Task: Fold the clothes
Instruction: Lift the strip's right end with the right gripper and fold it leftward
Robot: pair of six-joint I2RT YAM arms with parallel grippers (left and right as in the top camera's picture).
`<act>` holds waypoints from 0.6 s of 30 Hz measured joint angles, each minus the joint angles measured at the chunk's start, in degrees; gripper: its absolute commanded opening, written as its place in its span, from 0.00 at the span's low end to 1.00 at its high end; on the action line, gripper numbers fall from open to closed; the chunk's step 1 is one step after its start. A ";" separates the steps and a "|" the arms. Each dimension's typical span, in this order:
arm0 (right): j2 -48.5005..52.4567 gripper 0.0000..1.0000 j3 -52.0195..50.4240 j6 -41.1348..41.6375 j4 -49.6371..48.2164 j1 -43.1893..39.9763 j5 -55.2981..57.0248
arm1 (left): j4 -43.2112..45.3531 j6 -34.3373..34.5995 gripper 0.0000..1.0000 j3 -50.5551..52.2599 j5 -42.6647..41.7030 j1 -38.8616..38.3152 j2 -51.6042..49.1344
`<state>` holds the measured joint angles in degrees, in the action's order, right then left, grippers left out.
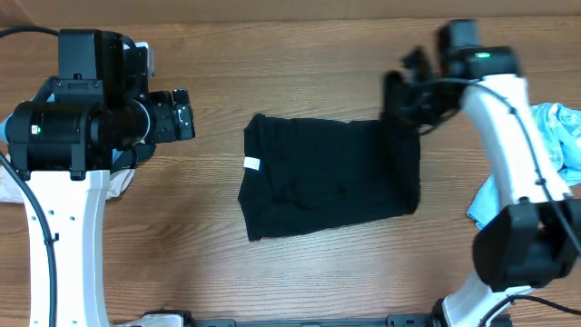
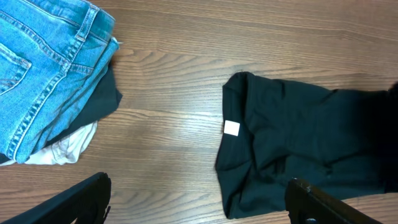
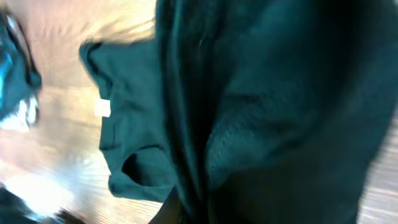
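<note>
Two grippers: the right gripper [image 1: 399, 95] is clamped shut on the far right edge of the black T-shirt [image 1: 327, 177], with a strip of it raised off the wooden table [image 1: 300, 54]. The left gripper [image 1: 184, 115] stands wide and empty, well to the left of the shirt.
Shirt position: middle of the table, in a rough rectangle, with the neck and white tag [image 1: 251, 163] at its left end.
Handling: light, limp and not fragile, I'd judge. It will sag from any single pinch, and its layers may slide over one another.
Where to grip: a corner or hem, pinching through every layer. The left neck edge and near corners lie free for the empty gripper.
Right wrist view only: blurred black fabric hanging close to the lens, so the cloth is lifted there. The gripper's own fingers are hidden.
Both wrist views: blue denim jeans [image 2: 43, 68] piled on a dark garment [image 2: 102, 99] and a white cloth [image 2: 68, 149] to the left; overhead the left arm hides the jeans.
Overhead only: both arms together, and a light blue cloth [image 1: 558, 132] at the right edge.
</note>
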<state>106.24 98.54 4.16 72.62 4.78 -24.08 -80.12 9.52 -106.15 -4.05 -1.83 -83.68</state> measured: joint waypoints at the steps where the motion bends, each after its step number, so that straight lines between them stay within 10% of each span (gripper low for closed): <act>1: 0.00 0.04 -0.02 1.16 -1.16 4.22 2.03 | 0.02 0.00 0.93 0.00 0.00 0.00 0.00; 14: 0.35 0.05 -11.58 3.15 -8.15 12.61 4.26 | 0.55 0.00 0.95 0.00 0.00 0.02 0.00; 16: 0.35 0.52 -11.78 3.17 -8.90 13.90 3.32 | 0.72 0.00 0.95 0.00 0.00 0.02 0.00; 18: 0.35 0.67 -11.78 3.21 -9.42 15.37 2.56 | 0.85 0.00 0.97 0.00 0.00 0.00 0.00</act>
<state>106.59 86.76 7.38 63.20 20.14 -21.52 -79.26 9.52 -106.15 -4.05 -1.83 -83.68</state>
